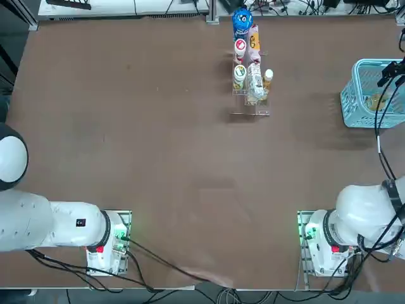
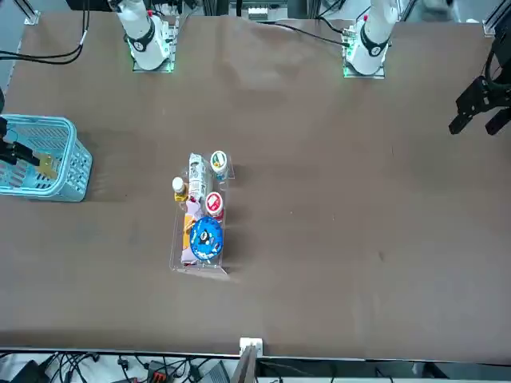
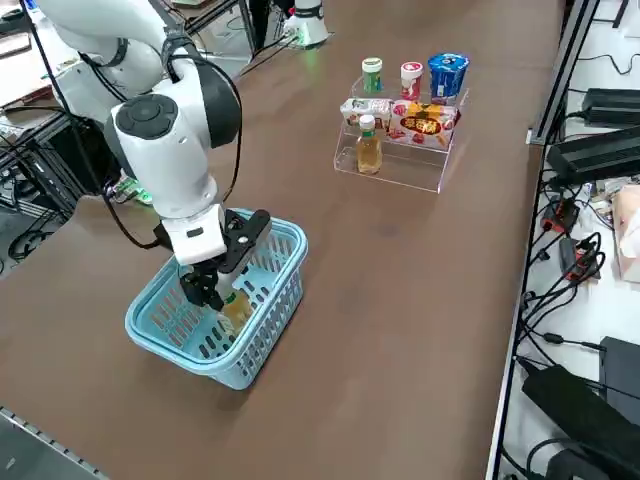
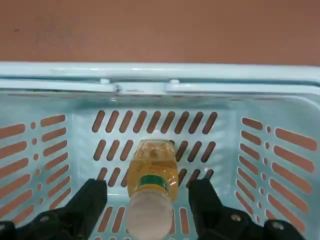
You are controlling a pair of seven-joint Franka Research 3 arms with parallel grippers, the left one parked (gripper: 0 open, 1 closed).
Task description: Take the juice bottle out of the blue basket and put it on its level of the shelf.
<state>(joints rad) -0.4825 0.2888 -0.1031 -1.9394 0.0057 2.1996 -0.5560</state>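
Inside basket (image 3: 262,366): my right hand (image 4: 146,200) spread astride bottle (image 4: 153,172), pre-grasp step. Next, I judge: centre, close, lift.

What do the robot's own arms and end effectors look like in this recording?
White, rounded arm segments with dark grey and black joint covers; black cables run along them. The right end effector is matte black, its two blocky black fingers set apart on a mount with small round screws.

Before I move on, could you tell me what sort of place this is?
Probably a robotics lab: the right gripper over a basket, a stepped shelf, cables.
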